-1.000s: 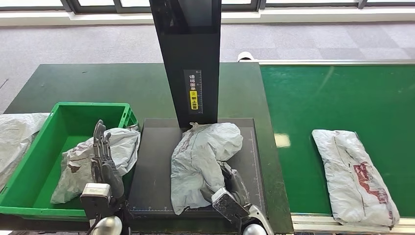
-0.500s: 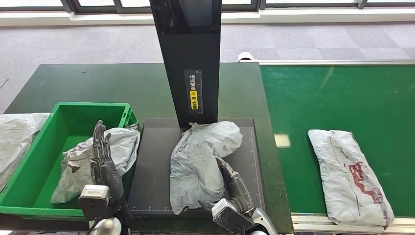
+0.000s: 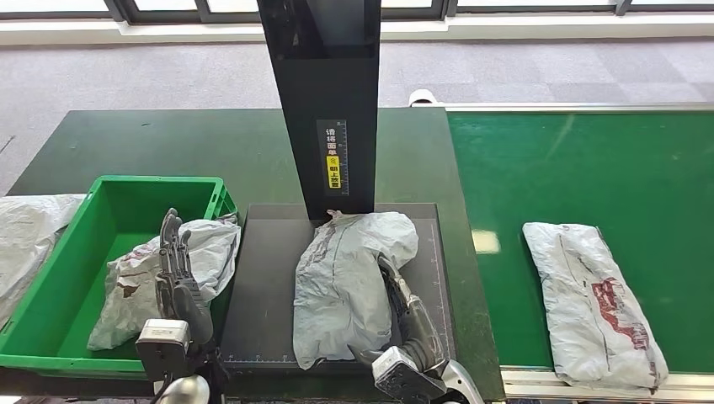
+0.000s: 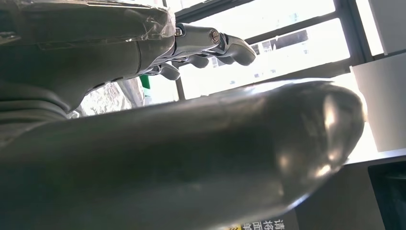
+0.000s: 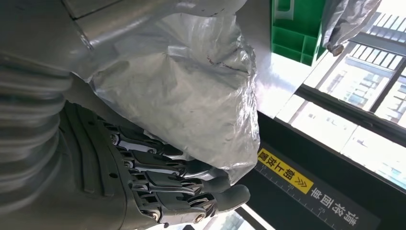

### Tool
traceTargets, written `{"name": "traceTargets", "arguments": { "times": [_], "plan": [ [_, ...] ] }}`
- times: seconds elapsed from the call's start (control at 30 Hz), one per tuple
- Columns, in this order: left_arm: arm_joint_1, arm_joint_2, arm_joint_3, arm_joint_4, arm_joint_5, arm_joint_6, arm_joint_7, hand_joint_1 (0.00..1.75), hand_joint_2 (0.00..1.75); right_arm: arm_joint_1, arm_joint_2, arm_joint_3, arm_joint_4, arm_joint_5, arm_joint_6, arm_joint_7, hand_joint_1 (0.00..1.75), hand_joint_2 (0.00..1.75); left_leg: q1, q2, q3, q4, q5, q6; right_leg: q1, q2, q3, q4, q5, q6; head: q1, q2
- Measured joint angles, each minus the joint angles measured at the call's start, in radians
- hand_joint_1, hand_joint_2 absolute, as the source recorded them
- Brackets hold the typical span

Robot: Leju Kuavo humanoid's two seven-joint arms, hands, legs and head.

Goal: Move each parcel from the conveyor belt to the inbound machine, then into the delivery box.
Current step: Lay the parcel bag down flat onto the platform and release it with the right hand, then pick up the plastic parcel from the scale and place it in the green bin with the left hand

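A crumpled grey parcel [image 3: 345, 282] lies on the inbound machine's black plate [image 3: 265, 286], in front of its dark column [image 3: 324, 101]. My right hand [image 3: 410, 318] lies along the parcel's right edge with its fingers [image 5: 182, 187] stretched straight against the grey parcel [image 5: 182, 91]; it grips nothing. My left hand [image 3: 178, 278] hovers open over a second grey parcel [image 3: 215, 252] inside the green delivery box [image 3: 50, 278]. Its fingers [image 4: 210, 45] are spread and empty. A third grey parcel [image 3: 589, 299] with red print lies on the green conveyor belt [image 3: 589, 168].
Another grey bag [image 3: 25, 236] lies on the dark table left of the green box. The column carries a yellow label [image 3: 333, 172]. The belt's pale front rail [image 3: 589, 379] runs at the lower right. Windows and grey carpet are beyond the table.
My right hand drew back from under the parcel on the plate and its fingers straightened along the parcel's side. The parcel on the belt moved left. My left hand stayed put.
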Motion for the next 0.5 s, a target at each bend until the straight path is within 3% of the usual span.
{"name": "traceTargets", "arguments": {
  "times": [0.33, 0.5],
  "plan": [
    [-0.003, 0.001, -0.021, 0.025, -0.045, -0.057, 0.001, 0.0, 0.0, 0.049, -0.012, -0.002, -0.136, 0.168, -0.156, 0.083, 0.0, 1.75, 0.0, 0.0, 0.0, 0.0, 0.0, 0.0, 0.0, 0.0, 0.0, 0.0, 0.0, 0.0, 0.0, 0.0],
    [-0.006, 0.001, -0.032, 0.043, -0.072, -0.079, 0.001, 0.0, 0.0, 0.07, -0.015, -0.002, -0.189, 0.172, -0.257, 0.055, 0.0, 1.75, 0.0, 0.0, 0.0, 0.0, 0.0, 0.0, 0.0, 0.0, 0.0, 0.0, 0.0, 0.0, 0.0, 0.0]
  ]
}}
